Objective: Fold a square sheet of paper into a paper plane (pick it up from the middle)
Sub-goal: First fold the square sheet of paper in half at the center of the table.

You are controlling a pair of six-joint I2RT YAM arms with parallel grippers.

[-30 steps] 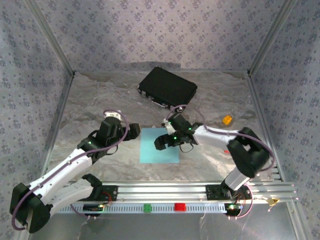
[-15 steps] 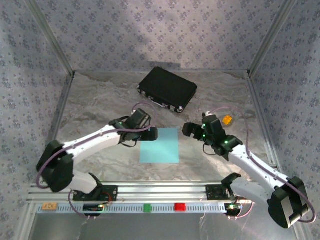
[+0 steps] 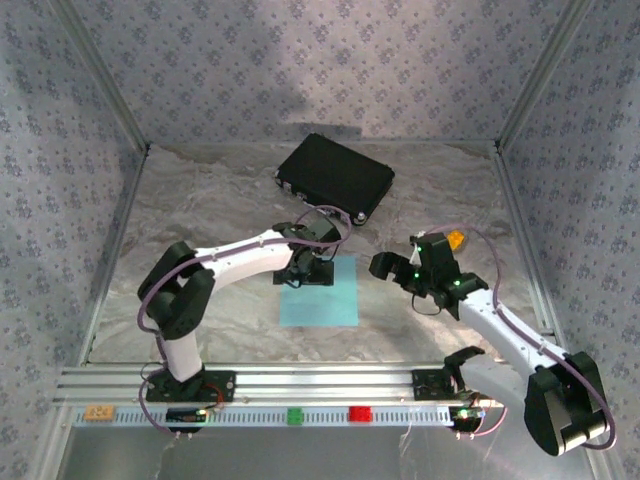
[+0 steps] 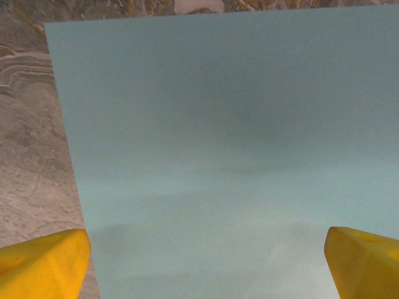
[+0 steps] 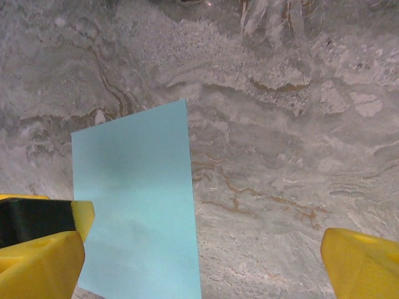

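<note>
Your left gripper (image 3: 303, 272) is spread wide over the square sheet of paper (image 3: 325, 298). Your right gripper (image 3: 383, 266), also wide, is beside it.

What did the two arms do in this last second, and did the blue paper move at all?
The left end effector swung in from the left and now hangs open over the far left part of the square sheet of paper. The right end effector drew back off the sheet to its right, also open. Nothing was gripped. The paper, black case and orange block stayed put.
</note>
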